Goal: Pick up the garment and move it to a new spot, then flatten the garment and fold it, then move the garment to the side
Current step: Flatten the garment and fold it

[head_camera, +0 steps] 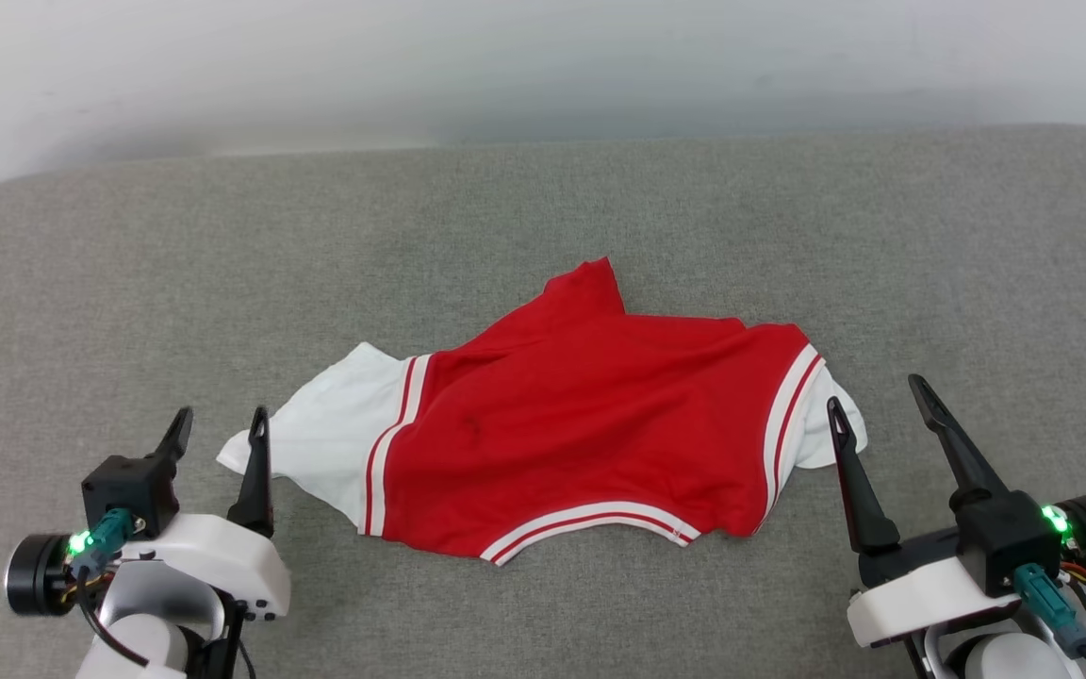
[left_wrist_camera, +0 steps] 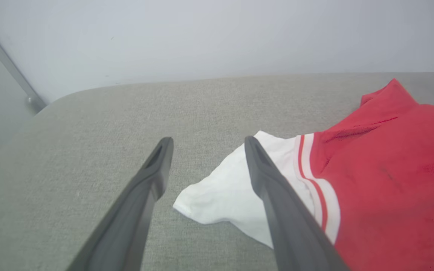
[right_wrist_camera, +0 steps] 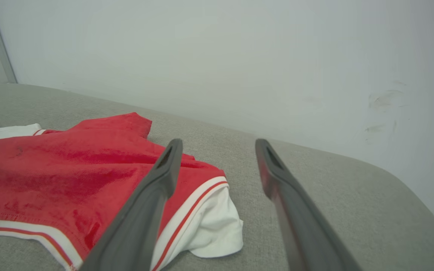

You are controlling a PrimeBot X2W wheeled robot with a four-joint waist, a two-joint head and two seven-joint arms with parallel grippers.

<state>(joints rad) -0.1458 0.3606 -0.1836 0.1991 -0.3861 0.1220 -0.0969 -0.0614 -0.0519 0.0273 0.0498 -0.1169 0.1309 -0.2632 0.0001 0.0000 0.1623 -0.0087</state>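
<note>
The garment (head_camera: 581, 424) is a red jersey with white sleeves and red-and-white striped trim, lying rumpled and partly folded in the middle of the grey cushion (head_camera: 543, 217). My left gripper (head_camera: 222, 424) stands open at the lower left, just beside the tip of the white left sleeve (left_wrist_camera: 224, 195), with nothing between its fingers. At the lower right my right gripper (head_camera: 873, 391) is open too, its inner finger close to the white right sleeve (right_wrist_camera: 213, 229) and holding nothing. A red corner of the garment (right_wrist_camera: 126, 122) sticks up toward the back.
A pale wall (head_camera: 543, 66) rises right behind the cushion's far edge. The cushion's rounded corners show at the far left (left_wrist_camera: 51, 109) and the far right (right_wrist_camera: 401, 180). Bare grey fabric lies on every side of the garment.
</note>
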